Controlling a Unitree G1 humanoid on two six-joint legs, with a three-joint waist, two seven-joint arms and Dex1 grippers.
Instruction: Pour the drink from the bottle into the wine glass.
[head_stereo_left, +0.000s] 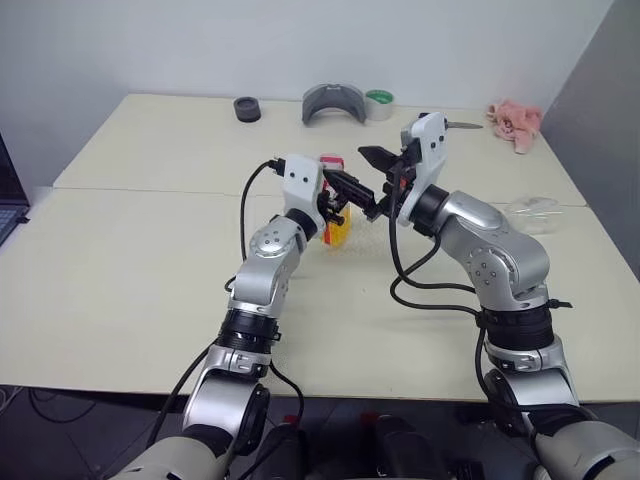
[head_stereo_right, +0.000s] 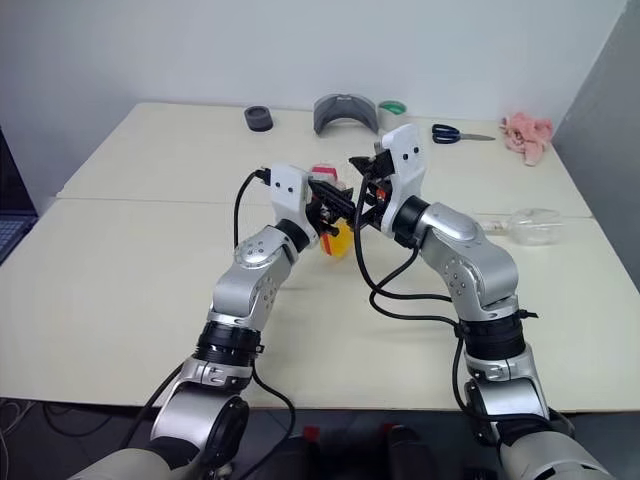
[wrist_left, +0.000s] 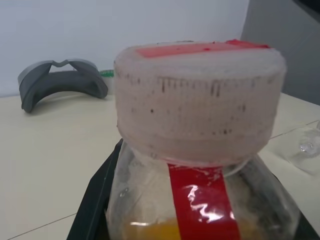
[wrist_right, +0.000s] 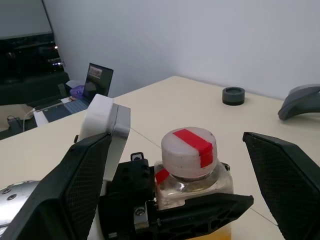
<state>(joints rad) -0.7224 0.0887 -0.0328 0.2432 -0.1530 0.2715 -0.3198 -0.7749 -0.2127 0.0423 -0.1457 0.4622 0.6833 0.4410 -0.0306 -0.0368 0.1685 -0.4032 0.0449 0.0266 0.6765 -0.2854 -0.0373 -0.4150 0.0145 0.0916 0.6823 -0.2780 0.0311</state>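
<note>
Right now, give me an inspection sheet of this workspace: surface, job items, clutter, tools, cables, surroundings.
Surface: cream table, seam lines across it.
Job's things: bottle upright, cap on, orange drink low inside; wine glass lying on its side at the table's right.
Clutter: grey curved piece, black ring, tape roll, scissors, pink cloth along the far edge.
Tools: left tool shut on the bottle; right tool open, its fingers still short of the cap.
Cables: black cables looping along both arms.
Surroundings: white wall; a laptop beyond the table.
</note>
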